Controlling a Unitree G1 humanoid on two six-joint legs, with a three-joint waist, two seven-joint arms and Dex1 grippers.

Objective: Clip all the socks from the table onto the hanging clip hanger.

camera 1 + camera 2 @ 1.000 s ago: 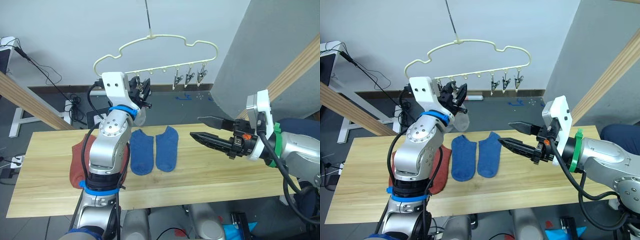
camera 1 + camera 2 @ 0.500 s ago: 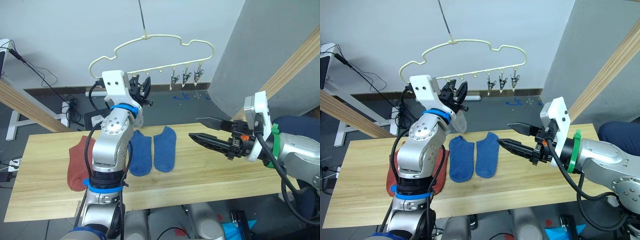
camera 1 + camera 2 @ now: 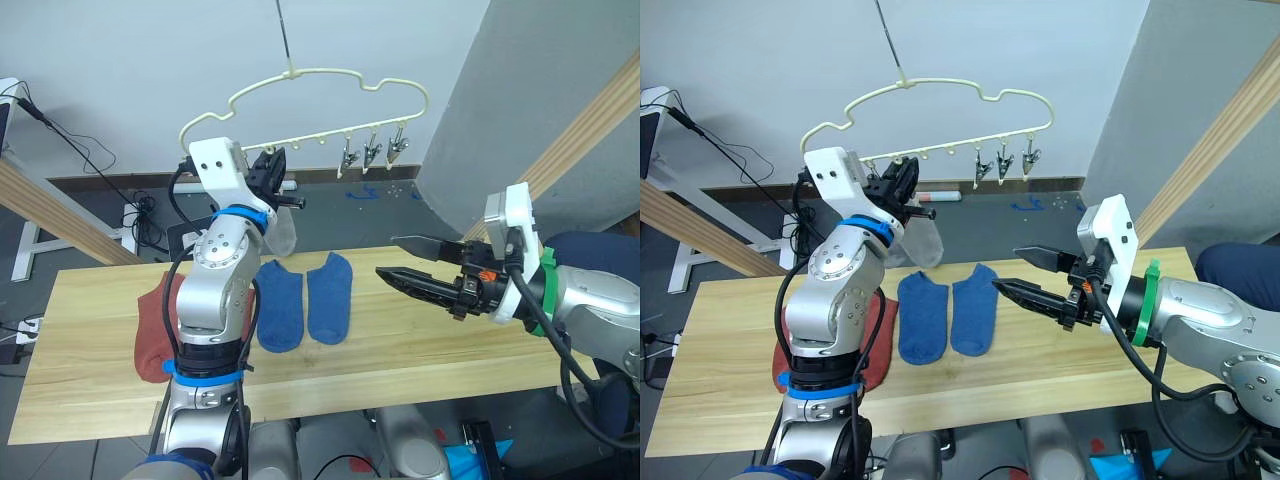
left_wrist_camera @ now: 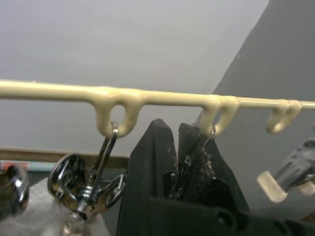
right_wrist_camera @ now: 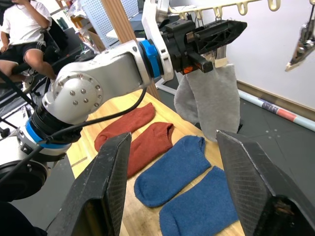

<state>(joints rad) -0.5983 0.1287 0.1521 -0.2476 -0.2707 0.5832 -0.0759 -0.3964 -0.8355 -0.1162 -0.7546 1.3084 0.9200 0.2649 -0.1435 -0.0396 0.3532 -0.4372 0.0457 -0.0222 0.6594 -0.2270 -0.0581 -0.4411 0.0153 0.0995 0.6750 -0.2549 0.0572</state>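
Two light grey socks (image 5: 211, 101) are hanging directly below the left gripper (image 3: 902, 180), whose fingers are pinching a clip of the clip hanger (image 3: 330, 85); release only once the fabric is seated. Four socks are lying on the table (image 3: 420, 345) beneath the partly open right gripper (image 3: 396, 257).

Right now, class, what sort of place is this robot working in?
Probably a robotics lab or workshop: a rough wooden frame beam, loose cables on the floor, and a seated person beside pegboard racks.
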